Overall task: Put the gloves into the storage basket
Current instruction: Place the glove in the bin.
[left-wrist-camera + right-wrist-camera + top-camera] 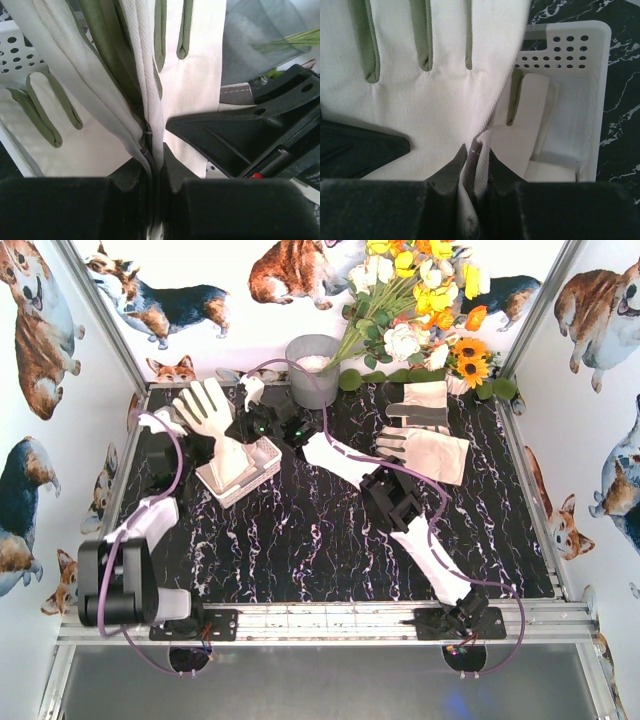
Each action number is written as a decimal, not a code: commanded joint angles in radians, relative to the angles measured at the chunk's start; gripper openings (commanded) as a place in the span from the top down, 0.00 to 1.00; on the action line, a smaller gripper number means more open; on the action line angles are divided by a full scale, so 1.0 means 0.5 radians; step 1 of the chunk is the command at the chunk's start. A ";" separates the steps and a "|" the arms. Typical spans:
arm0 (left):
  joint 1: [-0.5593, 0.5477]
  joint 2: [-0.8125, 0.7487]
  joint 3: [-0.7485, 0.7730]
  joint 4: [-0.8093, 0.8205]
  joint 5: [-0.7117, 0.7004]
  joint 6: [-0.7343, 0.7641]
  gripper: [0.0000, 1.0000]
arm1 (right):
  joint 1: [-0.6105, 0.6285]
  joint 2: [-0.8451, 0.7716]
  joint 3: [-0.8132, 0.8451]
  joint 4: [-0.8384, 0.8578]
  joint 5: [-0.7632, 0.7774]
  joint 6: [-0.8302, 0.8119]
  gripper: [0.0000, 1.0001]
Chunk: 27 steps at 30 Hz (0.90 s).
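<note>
Ok, left claw (151, 155) and right claw (476, 152) each pinch glove (205, 408) edge above basket (570, 110), upper left; cloth limp, sags

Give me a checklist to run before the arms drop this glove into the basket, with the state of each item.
1. Left gripper gripping the held glove: ok, jaws shut on the fabric.
2. Right gripper gripping the same glove: ok, shut on its edge.
3. Held glove fully over the storage basket: not ok, in the top view its fingers reach past the rim.
4. Room in the basket: ok, one stored glove lies flat inside.
5. Grey bucket clear of the grippers: cannot tell, it stands close behind them.
6. All gloves collected: not ok, a far glove and a near glove lie on the table at right.
</note>
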 commanded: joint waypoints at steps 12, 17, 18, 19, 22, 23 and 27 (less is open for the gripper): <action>0.001 0.125 0.153 -0.531 -0.041 0.101 1.00 | -0.058 0.114 0.225 -0.257 -0.108 -0.198 1.00; 0.002 0.092 0.160 -0.673 -0.111 0.131 1.00 | -0.057 0.181 0.240 -0.281 -0.145 -0.193 1.00; 0.002 0.088 0.171 -0.701 -0.111 0.133 0.96 | -0.055 0.197 0.246 -0.279 -0.160 -0.204 1.00; 0.001 0.085 0.187 -0.736 -0.109 0.137 0.89 | -0.057 0.214 0.259 -0.282 -0.181 -0.216 1.00; 0.002 0.050 0.203 -0.846 -0.110 0.181 0.67 | -0.058 0.267 0.323 -0.335 -0.246 -0.269 1.00; 0.001 0.027 0.268 -0.869 -0.112 0.199 0.63 | -0.058 0.281 0.342 -0.355 -0.266 -0.298 1.00; 0.003 -0.154 0.309 -1.008 -0.226 0.315 0.44 | -0.058 0.321 0.391 -0.410 -0.360 -0.370 1.00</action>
